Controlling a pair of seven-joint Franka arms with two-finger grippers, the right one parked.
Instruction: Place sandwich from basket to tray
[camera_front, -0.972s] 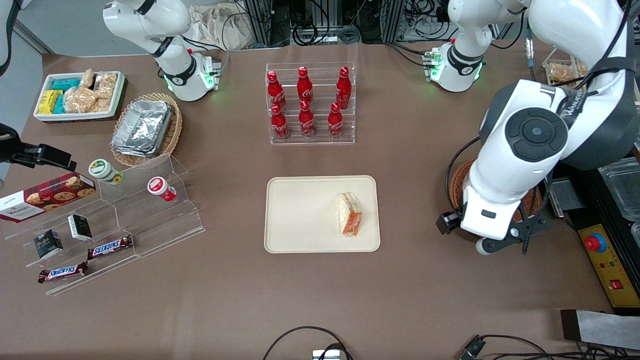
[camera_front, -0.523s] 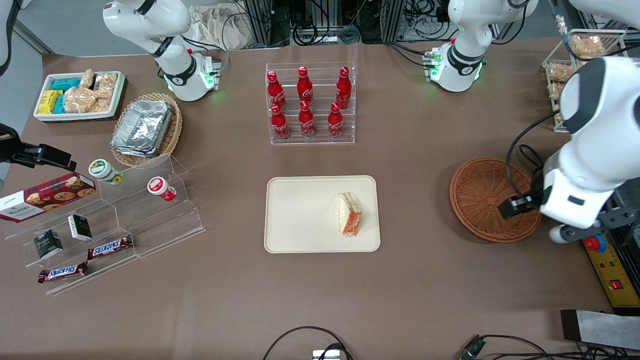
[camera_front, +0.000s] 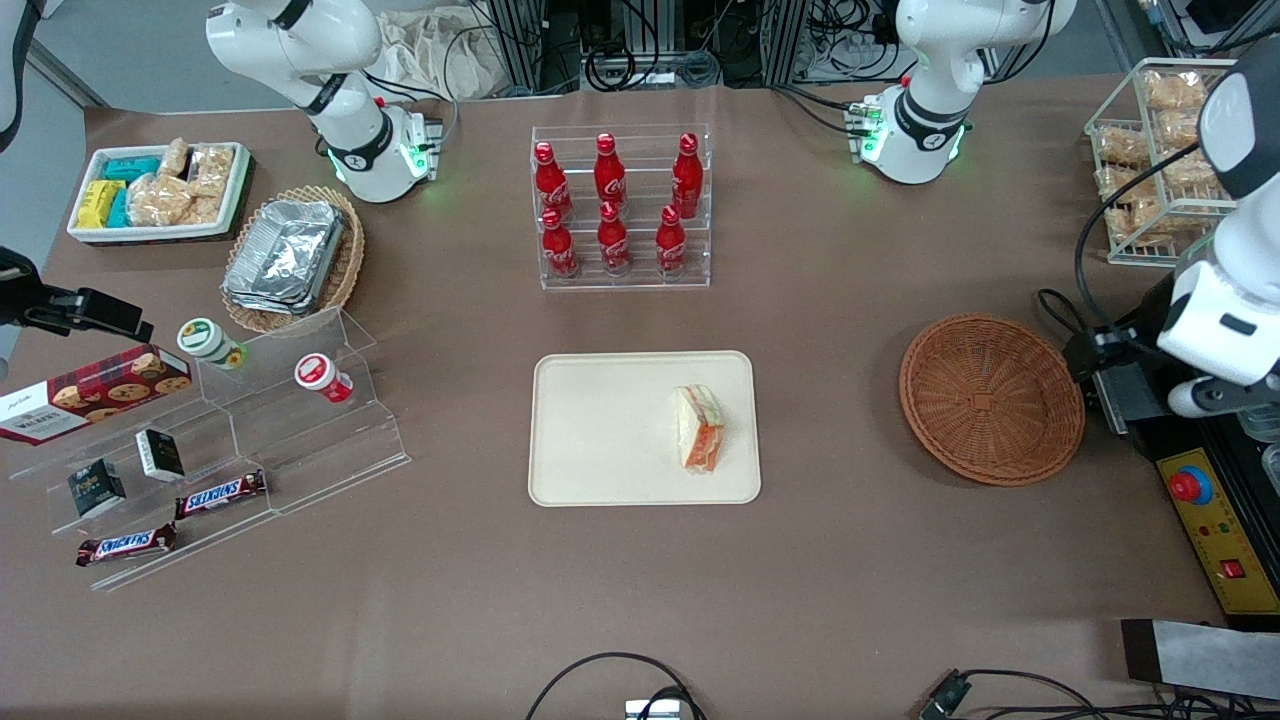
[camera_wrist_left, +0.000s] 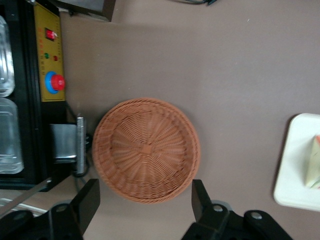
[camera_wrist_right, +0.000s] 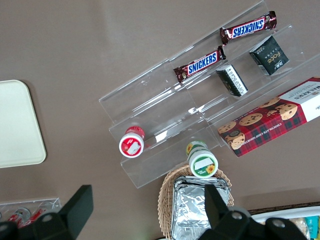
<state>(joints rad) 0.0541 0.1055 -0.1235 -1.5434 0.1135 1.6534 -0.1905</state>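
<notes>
Table (camera_front: 860, 590): brown surface. Tray (camera_front: 600, 430) at table centre, flat. Basket (camera_front: 990, 398) on table toward working arm's end, well apart from tray, nothing in it. Gripper (camera_wrist_left: 145, 197) raised high above basket edge nearest working arm's end of table; fingers (camera_wrist_left: 89, 196) spread wide, holding nothing. Sandwich (camera_front: 699, 428) lies on tray, near tray edge closest to basket, orange-red filling facing front camera.

Two brown candy bars (camera_wrist_right: 248, 27) on the clear stand say "SNICKERS" in blue letters. The red cookie box (camera_wrist_right: 272, 116) says "WALKERS". A small black box (camera_wrist_right: 269, 56) says "face". The red bottles (camera_front: 612, 205) have white writing too small to read.
</notes>
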